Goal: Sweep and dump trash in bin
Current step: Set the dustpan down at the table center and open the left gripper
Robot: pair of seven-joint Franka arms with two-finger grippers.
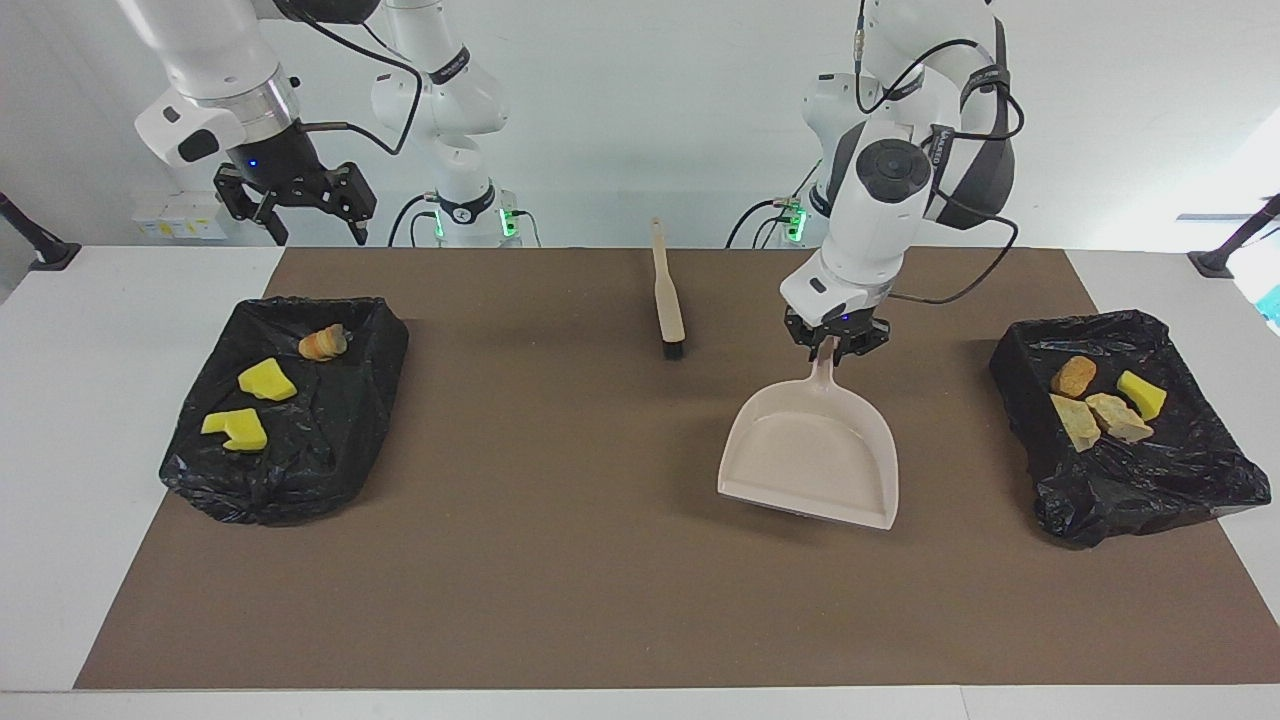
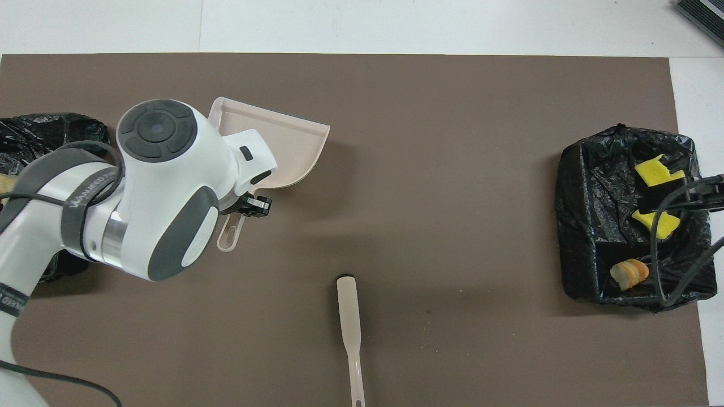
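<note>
My left gripper (image 1: pixel 834 346) (image 2: pixel 247 207) is shut on the handle of the beige dustpan (image 1: pixel 810 460) (image 2: pixel 283 144), which hangs empty and tilted over the mat between the brush and the bin (image 1: pixel 1140 500) at the left arm's end. That bin holds trash: a brown lump (image 1: pixel 1073 376), two tan bits (image 1: pixel 1120 416) and a yellow piece (image 1: pixel 1141 393). The bin (image 1: pixel 260 500) (image 2: pixel 577 226) at the right arm's end holds two yellow foam pieces (image 1: pixel 265 380) (image 2: pixel 656 172) and an orange-striped piece (image 1: pixel 322 343) (image 2: pixel 629 273). My right gripper (image 1: pixel 295 205) waits open, up over that bin.
The beige brush (image 1: pixel 667 300) (image 2: pixel 350 322) lies on the brown mat (image 1: pixel 560 560) near the robots' edge, bristles pointing away from them. White tabletop borders the mat. The left arm's body hides most of its end's bin (image 2: pixel 34 121) in the overhead view.
</note>
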